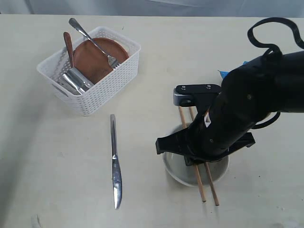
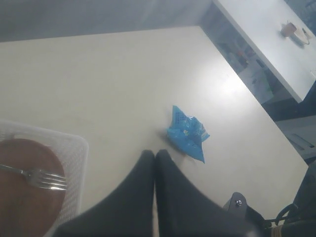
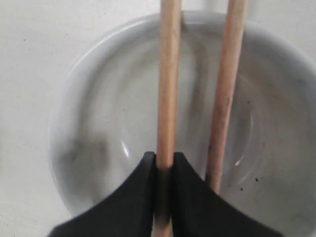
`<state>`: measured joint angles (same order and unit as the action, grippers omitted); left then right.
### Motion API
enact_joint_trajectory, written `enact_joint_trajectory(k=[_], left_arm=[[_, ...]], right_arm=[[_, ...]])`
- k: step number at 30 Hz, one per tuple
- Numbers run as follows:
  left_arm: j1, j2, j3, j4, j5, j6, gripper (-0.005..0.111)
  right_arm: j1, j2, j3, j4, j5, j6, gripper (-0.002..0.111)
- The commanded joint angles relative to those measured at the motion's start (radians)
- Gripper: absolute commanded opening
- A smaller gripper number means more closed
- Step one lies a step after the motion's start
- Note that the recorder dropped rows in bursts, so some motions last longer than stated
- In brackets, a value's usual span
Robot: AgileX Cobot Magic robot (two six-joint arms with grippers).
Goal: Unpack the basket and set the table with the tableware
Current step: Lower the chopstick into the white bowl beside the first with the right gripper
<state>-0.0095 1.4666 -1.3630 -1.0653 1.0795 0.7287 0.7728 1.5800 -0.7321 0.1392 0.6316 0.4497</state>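
Left gripper (image 2: pixel 154 155) hangs clenched and empty, fingertips pressed together over bare table (image 1: pixel 57 166). It does not show in the exterior view. Its own camera catches a corner of the basket (image 1: pixel 104 90) close by and the crinkly blue packet (image 2: pixel 186 133) lying just beyond the fingertips.

In the exterior view, the basket sits at ten o'clock on the table. It holds the brown plate (image 1: pixel 92 59), with the fork (image 1: pixel 90 40) laid over the plate, the wooden spoon (image 1: pixel 69 45) leaning at the basket's ten o'clock side and the steel cup (image 1: pixel 76 80) tipped at its seven o'clock corner. The knife (image 1: pixel 115 166) is already out, lying alone near the middle with its long axis running twelve to six.

At four o'clock from the basket stands the bowl (image 1: pixel 173 166), both chopsticks bridging its rim, running roughly twelve to six with the near ends leaning toward five. The right gripper (image 3: pixel 163 158) is directly above the bowl, pinching the gripped chopstick (image 3: pixel 168 89) across its long axis. The other chopstick (image 3: pixel 227 89) lies free just beside it, parallel.

As I judge it, the placing is nearly done. The coming move turns on letting go straight upward so neither stick rolls. The rest of the tableware lies at ten o'clock from this gripper, and the left arm looks nearer to it.
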Motion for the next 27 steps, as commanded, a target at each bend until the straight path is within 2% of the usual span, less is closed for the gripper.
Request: enact_joint_trajectory(k=[1,4,27], left_arm=[[0.003,-0.008,0.007,-0.014,0.003,-0.003,0.000],[0.003,-0.008,0.007,-0.016,0.003,-0.003,0.000],[0.003,-0.008,0.007,-0.016,-0.001,-0.003,0.000]], right_arm=[[-0.002,0.007,0.001,-0.010,0.003,-0.008,0.027],[-0.002,0.007,0.001,-0.011,0.003,-0.008,0.034],[-0.002,-0.056,0.001,-0.011,0.002,-0.008,0.034]])
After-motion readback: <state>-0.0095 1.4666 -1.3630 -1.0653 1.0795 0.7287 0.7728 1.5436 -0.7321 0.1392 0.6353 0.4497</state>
